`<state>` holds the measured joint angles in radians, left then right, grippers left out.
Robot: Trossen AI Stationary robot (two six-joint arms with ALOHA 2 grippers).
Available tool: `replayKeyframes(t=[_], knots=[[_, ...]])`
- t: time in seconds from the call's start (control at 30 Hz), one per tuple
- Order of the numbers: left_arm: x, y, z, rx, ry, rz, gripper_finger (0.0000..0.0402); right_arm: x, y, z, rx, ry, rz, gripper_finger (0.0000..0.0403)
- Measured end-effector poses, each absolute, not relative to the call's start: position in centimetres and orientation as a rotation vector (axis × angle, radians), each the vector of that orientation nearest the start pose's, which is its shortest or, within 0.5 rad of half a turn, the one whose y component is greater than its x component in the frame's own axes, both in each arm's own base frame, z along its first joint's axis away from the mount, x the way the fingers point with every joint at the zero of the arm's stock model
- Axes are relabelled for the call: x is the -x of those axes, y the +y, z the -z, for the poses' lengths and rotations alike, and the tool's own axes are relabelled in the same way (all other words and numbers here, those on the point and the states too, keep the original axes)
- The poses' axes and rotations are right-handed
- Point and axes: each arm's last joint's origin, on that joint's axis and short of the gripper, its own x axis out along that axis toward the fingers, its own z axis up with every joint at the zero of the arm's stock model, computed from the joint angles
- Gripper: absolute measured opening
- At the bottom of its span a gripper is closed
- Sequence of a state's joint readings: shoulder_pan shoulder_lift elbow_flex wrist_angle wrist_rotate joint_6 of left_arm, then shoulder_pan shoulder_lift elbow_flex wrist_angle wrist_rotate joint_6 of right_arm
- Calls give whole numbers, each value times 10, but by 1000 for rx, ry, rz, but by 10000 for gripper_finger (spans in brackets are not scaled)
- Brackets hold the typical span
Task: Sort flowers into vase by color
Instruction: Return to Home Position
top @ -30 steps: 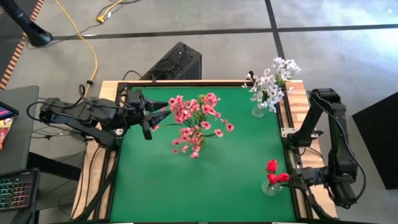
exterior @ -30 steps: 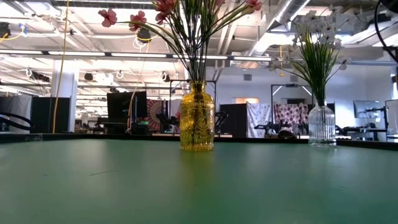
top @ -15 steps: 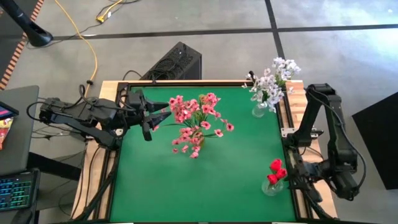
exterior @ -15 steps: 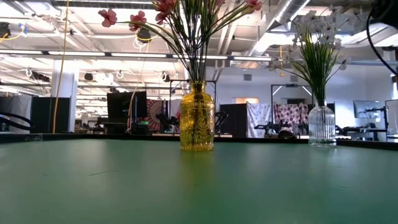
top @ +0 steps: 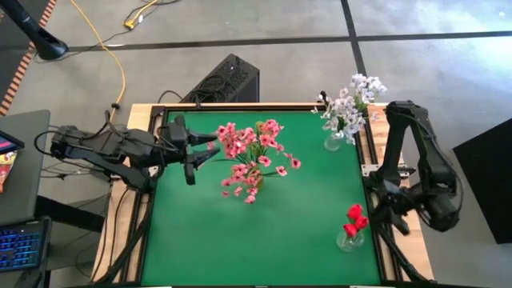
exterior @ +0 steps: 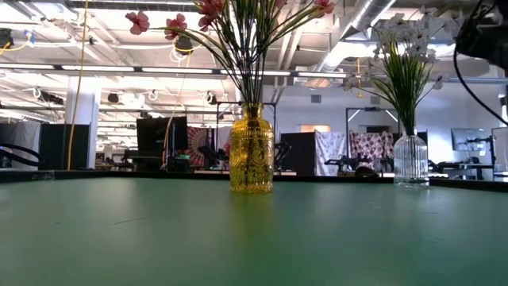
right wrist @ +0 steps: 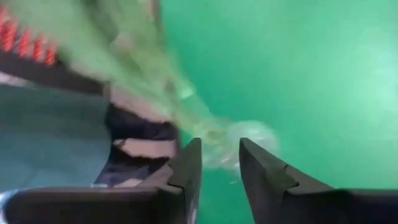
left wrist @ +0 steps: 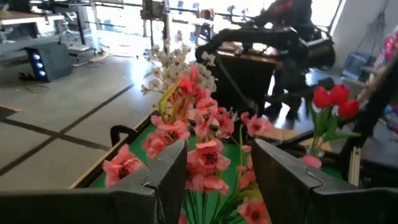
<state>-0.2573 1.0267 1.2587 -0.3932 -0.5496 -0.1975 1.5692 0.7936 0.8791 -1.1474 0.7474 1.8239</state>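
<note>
Fingers stand apart and empty on both: right gripper (right wrist: 219, 146) near the red flowers (top: 353, 218), left gripper (left wrist: 219, 148) before the pink flowers (top: 252, 154).

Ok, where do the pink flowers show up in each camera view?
High view: pink flowers at the middle of the green mat, just off the left gripper.
Low view: top centre, above the yellow vase.
Left wrist view: centre, beyond that gripper's open fingers.
Right wrist view: not in it.
Shared landmark: white flowers, in all but the right wrist view.
</note>
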Motion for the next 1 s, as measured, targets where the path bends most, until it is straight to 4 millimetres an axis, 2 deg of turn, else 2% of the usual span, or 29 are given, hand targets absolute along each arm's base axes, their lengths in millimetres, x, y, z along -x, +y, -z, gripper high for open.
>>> replayKeyframes(t=[0.1, 0.3, 0.43, 0.67, 0.9, 1.0], knots=[[-195, -36, -428, 107, 145, -278, 169, -25, 107, -292, -726, 822, -6, 102], [-186, -35, -427, 96, 176, -252, 169, -44, 108, -287, -623, 749, 134, 17], [-175, -32, -429, 78, 186, -251, 169, -59, 104, -285, -537, 586, 276, 24], [-162, -28, -432, 10, 187, -249, 169, -76, 91, -289, -405, 419, 402, 16], [-160, -22, -430, -66, 221, -258, 168, -81, 78, -295, -394, 299, 479, 16], [-151, -15, -431, -69, 179, -258, 159, -81, 76, -287, -425, 250, 483, 16]])
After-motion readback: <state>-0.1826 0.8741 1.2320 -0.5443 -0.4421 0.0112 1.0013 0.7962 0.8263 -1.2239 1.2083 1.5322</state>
